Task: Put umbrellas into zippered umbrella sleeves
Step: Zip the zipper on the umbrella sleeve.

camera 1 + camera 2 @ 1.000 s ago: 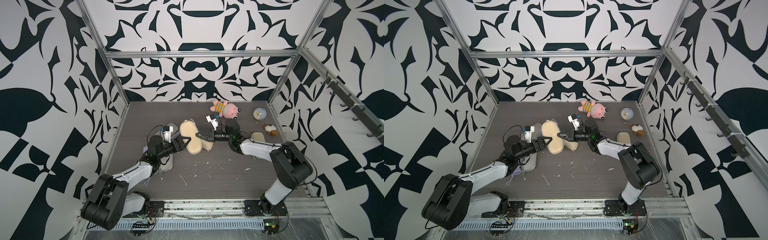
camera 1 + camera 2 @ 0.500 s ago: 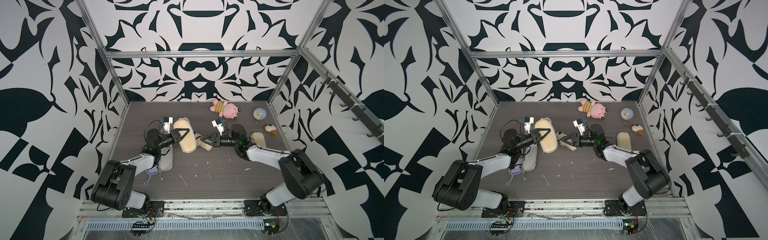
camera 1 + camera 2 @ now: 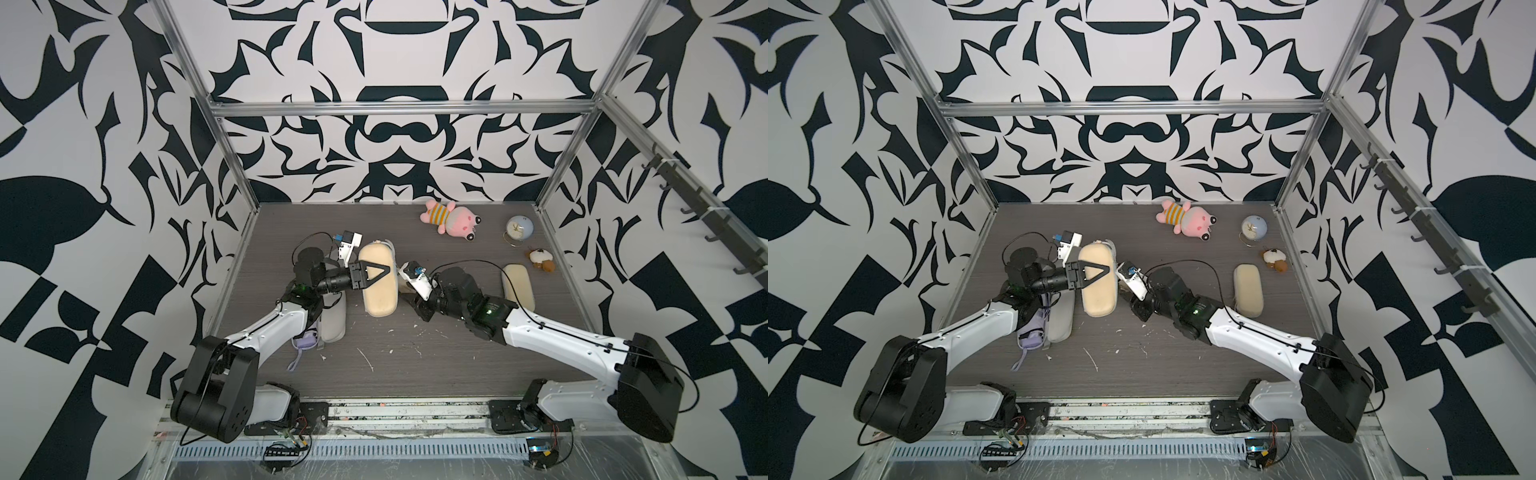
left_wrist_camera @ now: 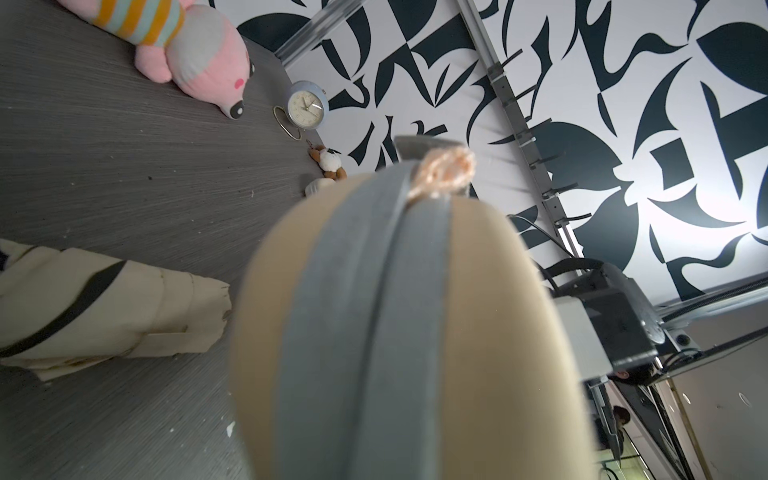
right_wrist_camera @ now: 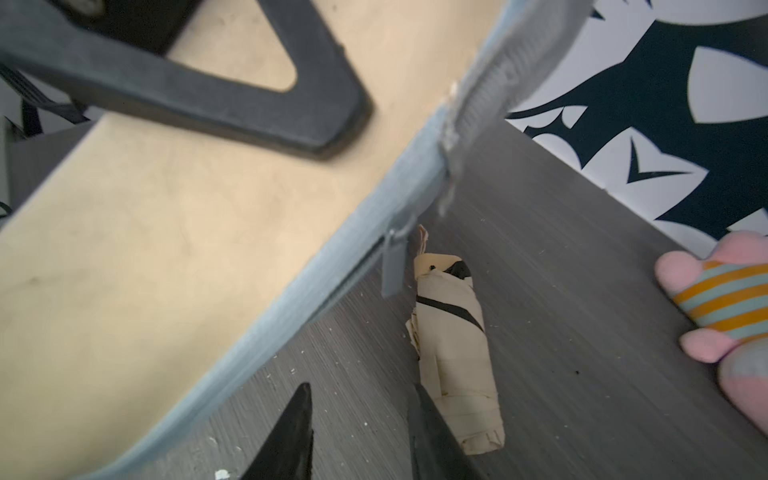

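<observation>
My left gripper [image 3: 380, 274] is shut on a beige zippered umbrella sleeve [image 3: 378, 297] and holds it off the table; both top views show this. In the left wrist view the sleeve's grey zip edge [image 4: 374, 311] fills the picture. The right wrist view shows a grey zip pull [image 5: 392, 268] hanging from the sleeve. A cream umbrella [image 5: 453, 353] lies on the table under the sleeve's right side. My right gripper [image 5: 361, 397] is open and empty just short of it. A lavender umbrella [image 3: 305, 340] and an opened grey-lined sleeve [image 3: 334, 322] lie beneath my left arm.
A closed beige sleeve [image 3: 517, 286] lies at the right side. At the back right are a pink plush toy [image 3: 451, 216], a small round clock [image 3: 519, 228] and a small brown-and-white plush [image 3: 540, 261]. White scraps litter the dark table [image 3: 415, 374].
My left gripper still holds the beige sleeve off the table. My right gripper is open and still reaching in, just short of the cream umbrella.
</observation>
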Controlling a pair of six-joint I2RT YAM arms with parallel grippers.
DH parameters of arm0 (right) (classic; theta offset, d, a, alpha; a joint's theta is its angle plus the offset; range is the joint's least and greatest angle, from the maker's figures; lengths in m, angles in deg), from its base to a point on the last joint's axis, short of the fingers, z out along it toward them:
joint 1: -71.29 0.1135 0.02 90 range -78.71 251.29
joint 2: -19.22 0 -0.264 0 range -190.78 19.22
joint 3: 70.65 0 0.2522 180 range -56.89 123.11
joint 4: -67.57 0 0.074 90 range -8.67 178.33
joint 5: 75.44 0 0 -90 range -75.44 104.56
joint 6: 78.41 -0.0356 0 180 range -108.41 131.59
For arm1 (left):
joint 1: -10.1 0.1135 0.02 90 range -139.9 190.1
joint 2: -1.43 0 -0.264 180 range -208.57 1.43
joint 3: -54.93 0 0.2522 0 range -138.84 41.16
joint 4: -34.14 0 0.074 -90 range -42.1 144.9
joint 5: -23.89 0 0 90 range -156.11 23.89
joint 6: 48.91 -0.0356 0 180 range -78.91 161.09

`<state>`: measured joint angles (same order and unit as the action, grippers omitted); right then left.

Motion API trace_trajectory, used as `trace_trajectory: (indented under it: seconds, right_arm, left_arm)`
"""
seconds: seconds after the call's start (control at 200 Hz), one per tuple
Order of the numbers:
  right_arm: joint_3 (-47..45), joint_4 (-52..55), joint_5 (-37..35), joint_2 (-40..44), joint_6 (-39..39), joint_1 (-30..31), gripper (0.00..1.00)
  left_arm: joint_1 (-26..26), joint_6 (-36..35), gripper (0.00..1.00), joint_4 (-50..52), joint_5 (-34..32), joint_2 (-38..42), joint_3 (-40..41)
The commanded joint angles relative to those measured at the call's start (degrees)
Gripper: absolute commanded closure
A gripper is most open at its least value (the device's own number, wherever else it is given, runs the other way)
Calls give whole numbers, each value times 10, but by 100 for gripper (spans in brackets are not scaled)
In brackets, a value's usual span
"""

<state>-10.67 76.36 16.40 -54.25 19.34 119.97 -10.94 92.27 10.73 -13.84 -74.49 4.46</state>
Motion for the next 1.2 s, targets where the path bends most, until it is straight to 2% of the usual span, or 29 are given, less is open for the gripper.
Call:
trace_trajectory:
  seconds: [0.0,0.935,1.1,1.195]
  right_arm:
    - [27,-28,-60,12,47,9,62]
    - [70,-69,-91,-10,87,49,72]
    - [70,-64,-78,-20,94,51,80]
    - [60,-74,-74,-17,98,50,92]
  left_arm:
    - [-8,-41,67,37,19,11,-28]
    - [-40,-77,69,87,2,-11,-31]
    - [-40,-78,69,88,5,-12,-37]
    - [-40,-78,70,89,8,-16,-38]
